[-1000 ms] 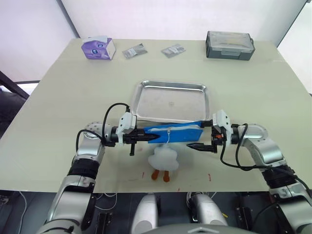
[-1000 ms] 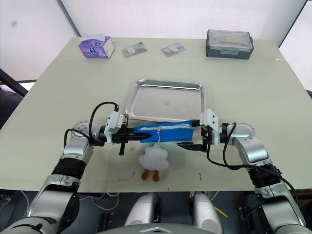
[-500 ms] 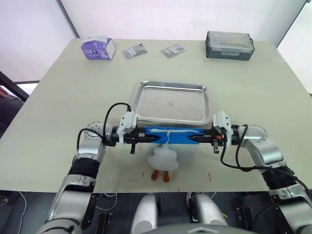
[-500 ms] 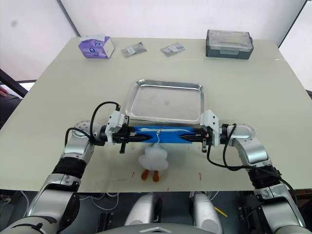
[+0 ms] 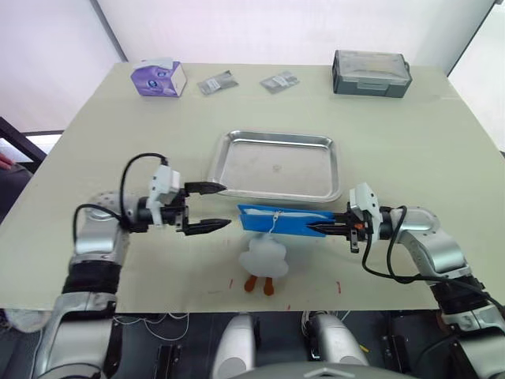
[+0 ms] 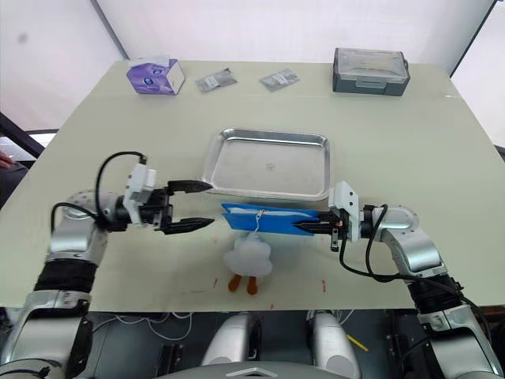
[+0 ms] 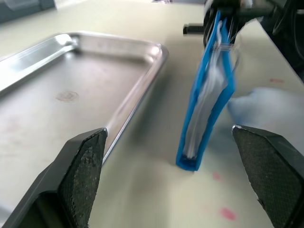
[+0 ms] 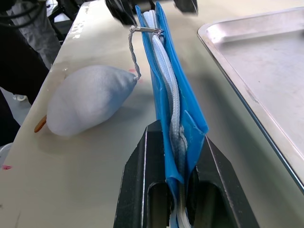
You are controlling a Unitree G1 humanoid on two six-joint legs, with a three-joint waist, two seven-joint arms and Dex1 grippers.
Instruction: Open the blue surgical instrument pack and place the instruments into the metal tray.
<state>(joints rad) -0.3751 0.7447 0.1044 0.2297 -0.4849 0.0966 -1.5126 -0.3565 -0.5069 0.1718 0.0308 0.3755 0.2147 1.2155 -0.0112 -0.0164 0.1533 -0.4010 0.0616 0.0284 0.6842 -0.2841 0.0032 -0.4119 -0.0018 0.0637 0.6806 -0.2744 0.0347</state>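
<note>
right gripper (image 5: 330, 228) clamped on blue pack's (image 5: 284, 220) end; left gripper (image 5: 207, 207) spread wide — just beside pack, apart

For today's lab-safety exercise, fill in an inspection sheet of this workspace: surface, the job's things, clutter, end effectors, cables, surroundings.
Surface: pale table, small red marks near the front edge.
Job's things: blue pack standing on edge in front of the metal tray; tray holds nothing; instruments not seen.
Clutter: purple tissue box, two small packets, grey lidded box, white duck toy tied to the pack's zipper.
End effectors: left end effector open, apart from the pack; right end effector shut on the pack's end.
Cables: black cable looped at each wrist.
Surroundings: white wall behind.
</note>
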